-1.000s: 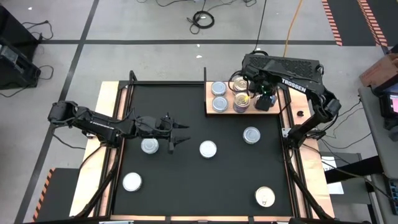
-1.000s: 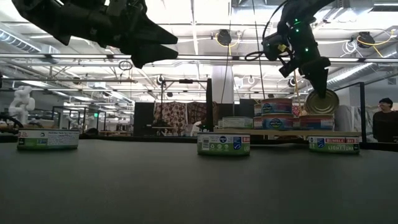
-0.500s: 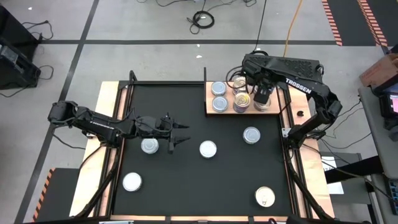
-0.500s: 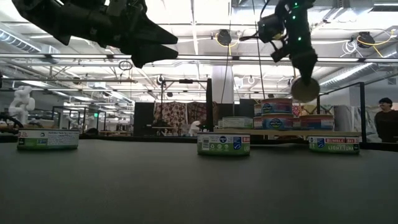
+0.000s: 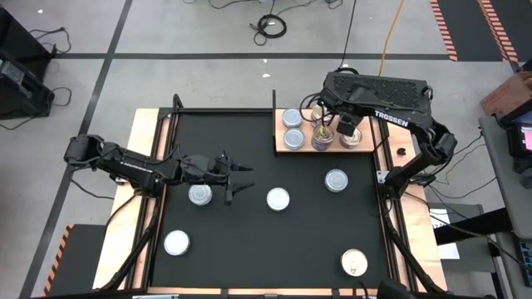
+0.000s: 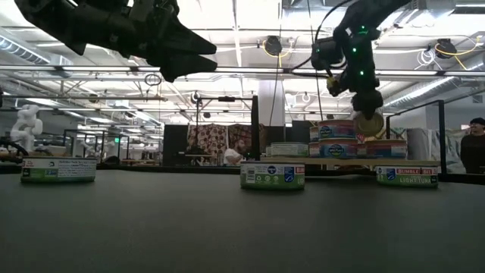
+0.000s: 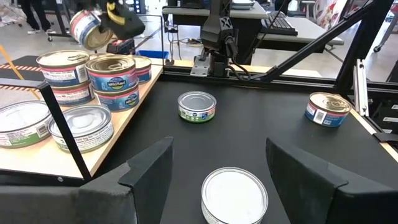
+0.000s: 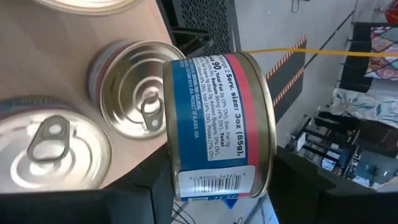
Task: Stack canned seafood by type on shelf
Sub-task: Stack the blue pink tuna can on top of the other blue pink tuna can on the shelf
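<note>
My right gripper hangs over the light wood shelf at the table's far right, shut on a blue-and-red labelled tin. In the low view the tin hangs just above the stacked tins. Gold pull-tab tins and silvery tins stand on the shelf. My left gripper waits open above the black mat, beside a silvery tin. My right gripper pinches the tin by its two flat ends, one finger beside the rim and the other finger at the opposite end. The fingers slant down from the far side. The tin is lifted clear, tipped on edge, its label toward the wrist.
Loose tins lie on the mat at the middle, right of middle, near left and near right. A black frame post stands at the shelf's edge. A person stands beyond the table.
My right gripper has tipped steeply downward with the tin. It first rose, then sank again a little toward the table's left, over the shelf's stacked tins. The tin has turned with it and stays clear of the shelf.
</note>
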`<action>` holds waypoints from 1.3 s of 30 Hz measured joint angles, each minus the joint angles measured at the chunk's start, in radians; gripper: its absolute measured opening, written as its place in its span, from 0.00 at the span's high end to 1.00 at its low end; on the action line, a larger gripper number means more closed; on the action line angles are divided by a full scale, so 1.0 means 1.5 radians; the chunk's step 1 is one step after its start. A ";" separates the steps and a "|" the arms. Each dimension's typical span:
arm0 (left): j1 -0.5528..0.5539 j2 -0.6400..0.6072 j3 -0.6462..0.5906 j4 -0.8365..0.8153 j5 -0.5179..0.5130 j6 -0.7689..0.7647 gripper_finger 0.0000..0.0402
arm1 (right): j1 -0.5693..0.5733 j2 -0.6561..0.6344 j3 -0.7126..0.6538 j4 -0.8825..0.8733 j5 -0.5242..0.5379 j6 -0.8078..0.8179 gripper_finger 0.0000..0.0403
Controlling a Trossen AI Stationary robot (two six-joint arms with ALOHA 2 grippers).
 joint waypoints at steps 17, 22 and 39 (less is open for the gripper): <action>0.000 0.000 0.000 0.000 0.000 -0.003 0.37 | -0.029 0.000 -0.107 0.142 0.058 -0.039 0.51; 0.000 0.000 0.000 0.001 0.000 -0.003 0.37 | -0.030 0.000 -0.109 0.163 0.055 -0.040 0.51; 0.000 0.000 0.000 0.001 0.000 -0.003 0.37 | -0.030 -0.001 -0.109 0.156 0.025 -0.038 0.46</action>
